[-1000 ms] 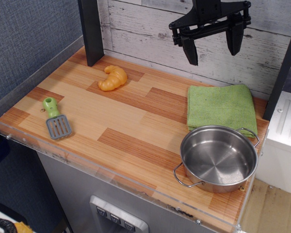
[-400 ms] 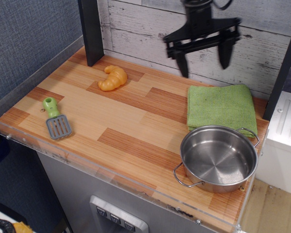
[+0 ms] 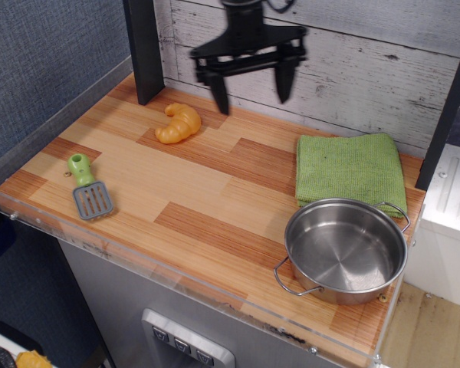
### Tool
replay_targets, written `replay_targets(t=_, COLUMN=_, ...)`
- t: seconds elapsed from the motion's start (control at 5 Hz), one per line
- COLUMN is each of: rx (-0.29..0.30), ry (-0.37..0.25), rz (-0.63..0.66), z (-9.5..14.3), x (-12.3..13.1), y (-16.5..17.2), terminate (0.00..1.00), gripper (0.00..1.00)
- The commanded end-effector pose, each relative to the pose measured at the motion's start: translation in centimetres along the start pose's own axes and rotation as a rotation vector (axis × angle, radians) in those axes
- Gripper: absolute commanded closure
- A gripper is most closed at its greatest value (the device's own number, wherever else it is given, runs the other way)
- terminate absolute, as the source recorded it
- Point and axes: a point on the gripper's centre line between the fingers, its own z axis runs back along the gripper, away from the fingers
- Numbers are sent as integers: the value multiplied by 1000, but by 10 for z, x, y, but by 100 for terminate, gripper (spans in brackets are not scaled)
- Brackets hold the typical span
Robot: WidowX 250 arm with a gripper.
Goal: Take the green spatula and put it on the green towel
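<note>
While the gripper (image 3: 251, 93) hangs in the air above the back of the wooden counter (image 3: 207, 192), at about twelve o'clock in the picture, its two dark fingers (image 3: 219, 93) point downward and stand wide apart with nothing between them — it has hold of nothing; the weathered plank wall (image 3: 368, 61) shows behind it. At roughly nine o'clock, near the left front edge of the counter, lies the green spatula (image 3: 88, 186); its light-green handle points toward the back and its grey slotted blade toward the front, flat on the wood and well apart from the gripper. At three o'clock, against the right rear of the counter, the green towel (image 3: 351, 172) lies folded and flat; nothing rests on it. Just in front of the towel, at about four o'clock, stands a steel pot (image 3: 345, 249) with two wire handles, its rim overlapping the towel's front edge in this view; it is empty. An orange croissant (image 3: 179, 123) lies at about eleven o'clock, just left of and below the gripper's fingers; a dark upright post (image 3: 143, 46) rises behind it at the wall.
</note>
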Motion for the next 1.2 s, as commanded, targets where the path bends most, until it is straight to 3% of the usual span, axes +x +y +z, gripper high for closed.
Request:
replay_targets(t=0.0, rx=52, ry=-116, rz=106, z=17, x=5, y=57, terminate=0, gripper=0)
replay_targets(t=0.6, rx=72, ry=-91, rz=337, z=-20, x=-17, y=147, terminate=0, gripper=0)
replay_targets(t=1.0, rx=97, ry=-76, rz=464, z=-27, x=-29, y=183, terminate=0, gripper=0)
